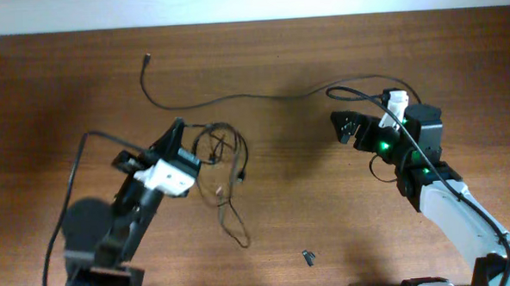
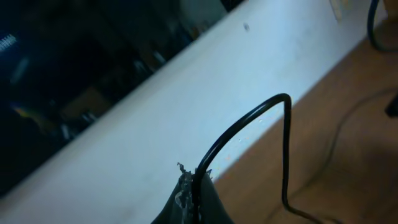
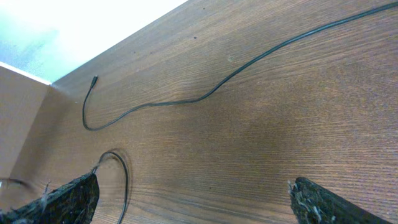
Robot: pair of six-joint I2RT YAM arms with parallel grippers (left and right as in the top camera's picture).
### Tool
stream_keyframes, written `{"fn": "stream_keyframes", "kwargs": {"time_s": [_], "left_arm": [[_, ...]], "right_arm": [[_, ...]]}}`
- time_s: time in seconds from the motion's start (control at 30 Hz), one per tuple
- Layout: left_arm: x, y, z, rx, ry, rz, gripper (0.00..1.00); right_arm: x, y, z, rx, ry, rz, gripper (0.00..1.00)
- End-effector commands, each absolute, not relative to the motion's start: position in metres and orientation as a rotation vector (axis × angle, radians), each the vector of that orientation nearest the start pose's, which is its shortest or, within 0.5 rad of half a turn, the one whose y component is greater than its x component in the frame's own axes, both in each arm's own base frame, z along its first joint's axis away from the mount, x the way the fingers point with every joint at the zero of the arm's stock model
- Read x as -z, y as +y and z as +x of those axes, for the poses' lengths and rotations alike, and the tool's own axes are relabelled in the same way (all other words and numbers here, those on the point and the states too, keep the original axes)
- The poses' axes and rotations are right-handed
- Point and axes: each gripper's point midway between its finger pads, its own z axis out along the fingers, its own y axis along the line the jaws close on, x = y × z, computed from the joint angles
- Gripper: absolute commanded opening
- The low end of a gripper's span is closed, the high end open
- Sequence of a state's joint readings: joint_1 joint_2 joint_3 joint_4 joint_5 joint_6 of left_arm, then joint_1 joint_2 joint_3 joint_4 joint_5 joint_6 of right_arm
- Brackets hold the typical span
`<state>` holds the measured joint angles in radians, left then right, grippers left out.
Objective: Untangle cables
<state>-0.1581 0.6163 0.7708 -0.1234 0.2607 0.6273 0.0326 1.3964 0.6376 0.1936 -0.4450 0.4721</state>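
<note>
Tangle (image 1: pixel 217 150) of thin black cables lies approx mid-way across a brown wood table (image 1: pixel 309 201), w/ loose tails trailing from it toward the near edge. A long cable (image 1: pixel 236 97) runs across the table just beyond the tangle. Its plug (image 1: pixel 146 57) sits far-left of the tangle, and its other end curves off toward the right arm, where I can't tell how it finishes. The cables look light, soft & floppy, so they should lift and drag w/ little force. A thin smooth cord may slip btwn the pads, though, and a hard pull would likely tighten the knot. Best hold is prob. a free tail or an outer loop of the tangle, not its dense middle. Left gripper (image 1: pixel 177 133) is at the tangle's left side. Its wrist cam shows the fingers closed together, pinching one strand (image 2: pixel 286 149) that arches up out of the grip and bends back down. Right gripper (image 1: pixel 347 126) is well to the right of the tangle, jaws spread wide w/ nothing btwn them. Its wrist cam shows bare wood in the gap & the long cable beyond. A small dark piece (image 1: pixel 308 258) lies nearer than the tangle & to its right; can't tell what it is. No containers in view.
</note>
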Motion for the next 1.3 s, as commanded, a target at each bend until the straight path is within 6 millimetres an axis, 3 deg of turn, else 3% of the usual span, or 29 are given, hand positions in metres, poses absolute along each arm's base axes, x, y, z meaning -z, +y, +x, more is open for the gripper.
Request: {"fn": "stream_keyframes", "kwargs": {"time_s": [0.0,0.2,0.37,0.53,0.73,0.83,0.9,1.07,1.27], "left_arm": [[-0.398,-0.082,0.252,-0.2,1.245,0.722,0.0],[-0.448,-0.052,0.247,-0.354,1.12,0.519,0.0],[-0.459,-0.049,0.243,-0.367,1.077,0.492,0.0],[-0.495,-0.046,0.225,-0.385,0.924,0.432,0.0],[-0.51,-0.044,0.215,-0.393,0.853,0.404,0.0],[-0.522,-0.043,0.205,-0.399,0.794,0.38,0.0],[-0.528,-0.042,0.201,-0.402,0.768,0.37,0.0],[-0.533,-0.042,0.197,-0.405,0.742,0.359,0.0],[-0.546,-0.029,0.186,-0.434,0.695,0.278,0.0]], "right_arm": [[-0.124,0.088,0.385,-0.766,2.166,0.21,0.99],[-0.124,0.088,0.385,-0.765,2.166,0.211,0.99],[-0.124,0.088,0.385,-0.767,2.166,0.209,0.99],[-0.13,0.101,0.38,-0.856,2.158,0.153,0.99],[-0.186,0.144,0.365,-1.155,1.943,-0.185,0.99],[-0.202,0.157,0.354,-1.234,1.872,-0.311,0.99],[-0.207,0.169,0.345,-1.233,1.824,-0.432,0.99],[-0.207,0.22,0.316,-1.145,1.663,-0.801,0.99],[-0.204,0.252,0.292,-1.105,1.557,-0.995,0.99]]}}
